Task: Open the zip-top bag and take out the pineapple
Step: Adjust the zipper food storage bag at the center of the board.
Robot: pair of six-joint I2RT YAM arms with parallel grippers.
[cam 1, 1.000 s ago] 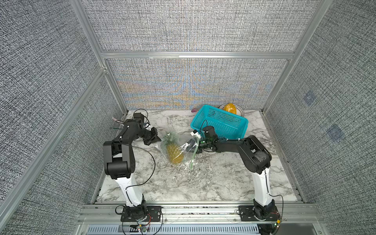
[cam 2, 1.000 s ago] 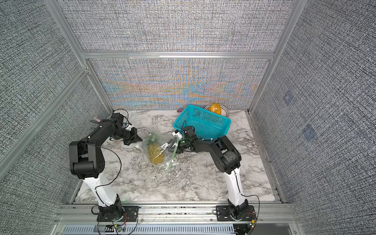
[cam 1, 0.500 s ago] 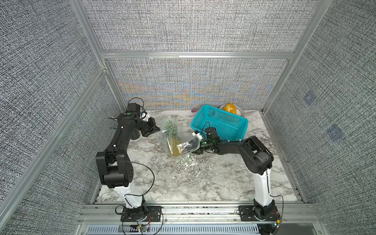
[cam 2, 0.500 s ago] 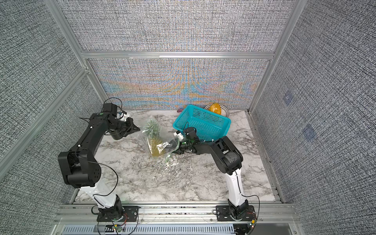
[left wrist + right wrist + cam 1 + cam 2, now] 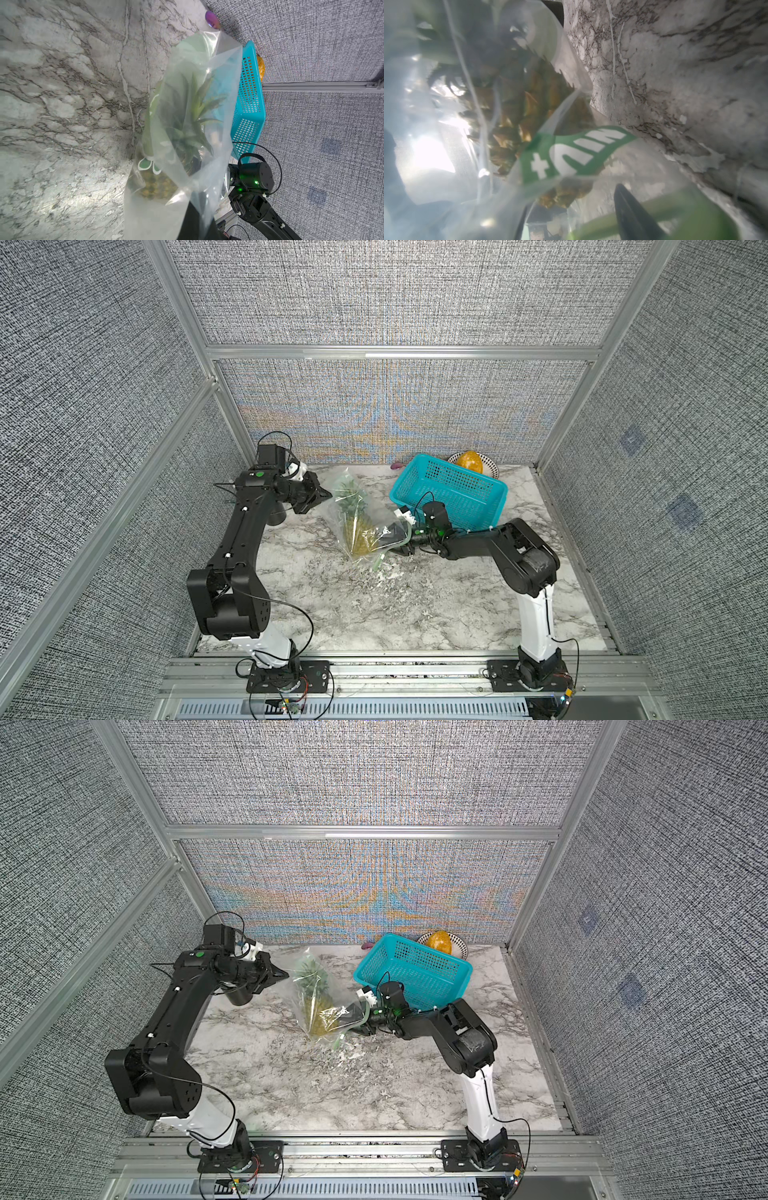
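– Plastic is coming up off the tabletop [image 5: 415,605]. A second ago the zip-top bag [image 5: 374,514] lay flat in the middle of the frame. Since then we have hauled its far end toward the upper left with the left pincer [image 5: 322,494], which is clamped shut on the film.

– So where does that leave the pineapple [image 5: 358,535]?

– Still inside the bag. It leans with its crown up toward that pincer and its body down toward the mouth, close to the tabletop.

– And our right pincer [image 5: 401,541]?

– It sits low at the mouth, just in front of the teal basket [image 5: 453,493], with the green zip strip [image 5: 685,209] looping past it. In the right wrist view its fingers [image 5: 631,209] stand apart, wider than a second ago. The fruit's lower end is ahead of them behind the film, and we see nothing gripped there.

– What does that mean for us?

– We judge the mouth is open and the bag is tipping the fruit toward it. Next we need to close on the body itself. The danger is pinching loose film along with it and dragging the bag too.
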